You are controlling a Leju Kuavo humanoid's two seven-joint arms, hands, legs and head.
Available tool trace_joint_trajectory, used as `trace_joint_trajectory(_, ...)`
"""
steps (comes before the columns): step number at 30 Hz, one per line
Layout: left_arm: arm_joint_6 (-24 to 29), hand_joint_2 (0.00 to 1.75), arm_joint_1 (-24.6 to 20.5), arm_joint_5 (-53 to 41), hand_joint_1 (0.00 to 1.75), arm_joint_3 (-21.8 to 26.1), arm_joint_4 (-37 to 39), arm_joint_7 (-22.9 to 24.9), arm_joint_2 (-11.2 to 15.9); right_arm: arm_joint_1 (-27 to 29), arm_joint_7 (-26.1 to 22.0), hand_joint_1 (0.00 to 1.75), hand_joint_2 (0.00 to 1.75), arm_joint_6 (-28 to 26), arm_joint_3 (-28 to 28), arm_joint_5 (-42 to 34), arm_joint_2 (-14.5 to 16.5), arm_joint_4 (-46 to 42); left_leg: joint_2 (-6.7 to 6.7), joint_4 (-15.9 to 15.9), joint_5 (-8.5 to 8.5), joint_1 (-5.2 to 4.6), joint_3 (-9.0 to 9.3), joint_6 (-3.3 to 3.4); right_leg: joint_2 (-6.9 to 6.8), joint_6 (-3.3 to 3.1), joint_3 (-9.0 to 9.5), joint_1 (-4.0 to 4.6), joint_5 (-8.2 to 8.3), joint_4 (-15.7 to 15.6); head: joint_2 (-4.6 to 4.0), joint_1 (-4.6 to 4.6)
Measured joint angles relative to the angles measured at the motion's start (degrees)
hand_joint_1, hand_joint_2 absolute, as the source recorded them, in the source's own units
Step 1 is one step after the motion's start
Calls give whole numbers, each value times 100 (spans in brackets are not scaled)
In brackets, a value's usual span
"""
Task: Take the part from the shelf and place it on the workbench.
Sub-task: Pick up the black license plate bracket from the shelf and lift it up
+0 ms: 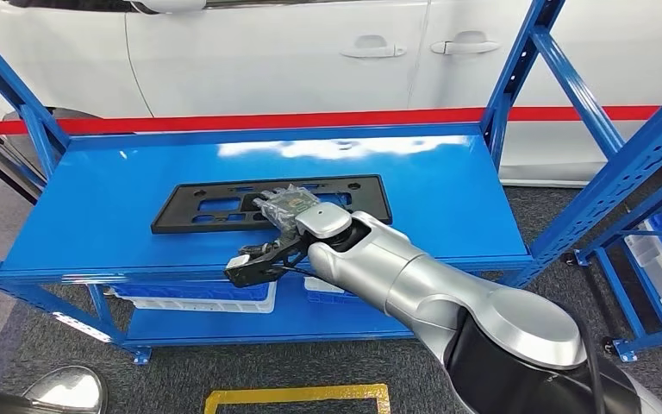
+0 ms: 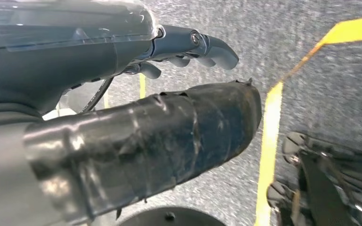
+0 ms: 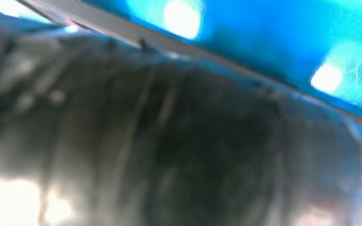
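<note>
A flat black rectangular part point(image 1: 215, 203) with several cut-outs lies on the top level of the blue shelf point(image 1: 448, 198). My right arm reaches in from the lower right. My right hand point(image 1: 284, 226) lies over the middle of the part's near edge, and a dark wrist bracket sticks out over the shelf's front lip, apart from the part. The part lies flat and square to the shelf. The right wrist view is a dark blur against blue. My left hand point(image 2: 169, 94) hangs over the grey floor, fingers loosely extended, with nothing in it.
White and blue bins point(image 1: 198, 297) sit on the shelf's lower level. A white car point(image 1: 310, 52) stands right behind the shelf. A second blue rack point(image 1: 655, 172) with bins stands to the right. Yellow tape point(image 1: 297, 397) marks the grey floor in front.
</note>
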Motion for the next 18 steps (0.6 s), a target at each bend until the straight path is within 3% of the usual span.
trace_joint_trajectory(2,-2,0,9,-3,0,1,0,2,-9,-23,-1,0,0,-1,-26,10,-17,18,17,-95,30,33,71,38,-1,49,-189,-9,-230,403,0,5)
trace_joint_trajectory(4,-3,0,4,-4,0,3,0,-2,-9,-14,-3,0,0,6,-41,15,-45,41,20,-94,11,29,82,67,-3,98,-597,-33,-524,1169,-1,8)
trace_joint_trajectory(6,-4,0,0,-9,0,16,0,-4,-9,19,-4,0,0,22,-47,28,-71,66,13,-56,-30,29,86,73,-5,134,-851,-54,-550,1548,-1,8)
trace_joint_trajectory(7,-4,0,-1,-12,0,26,0,-5,-9,26,-5,0,0,29,-50,37,-78,77,8,-26,-58,30,94,63,-7,141,-808,-63,-396,1400,-1,8)
trace_joint_trajectory(8,-6,0,-1,-16,0,35,0,-5,-10,28,-8,0,0,33,-57,47,-80,83,3,12,-93,31,104,49,-12,141,-664,-73,-170,1062,-1,8)
trace_joint_trajectory(10,-10,0,1,-23,0,45,0,-5,-13,21,-12,0,0,38,-77,73,-79,88,-1,102,-171,23,103,3,-20,107,-331,-72,118,360,-1,6)
trace_joint_trajectory(11,-11,0,-3,-28,0,47,0,-5,-15,20,-14,0,0,42,-85,88,-78,90,-1,137,-195,18,90,-25,-21,80,-236,-60,162,165,-1,4)
trace_joint_trajectory(13,-10,0,-14,-44,0,53,0,-5,-15,19,-17,0,0,50,-94,112,-75,101,-2,162,-207,12,65,-79,-11,23,-205,-29,144,91,0,3)
trace_joint_trajectory(15,-4,0,-19,-56,0,65,-1,-5,-11,16,-20,0,0,54,-107,122,-71,110,-1,185,-245,24,60,-128,-8,-41,-175,-50,158,55,1,3)
trace_joint_trajectory(16,-1,0,-20,-58,0,71,-1,-5,-11,8,-21,0,0,55,-116,124,-67,112,0,300,-320,27,17,-153,-12,-72,-148,-67,163,28,1,1)
trace_joint_trajectory(18,2,0,-21,-62,0,80,-1,-5,-10,-5,-23,0,0,61,-130,125,-57,113,1,885,-608,40,-256,-206,-21,-120,-107,-81,159,-5,0,-1)
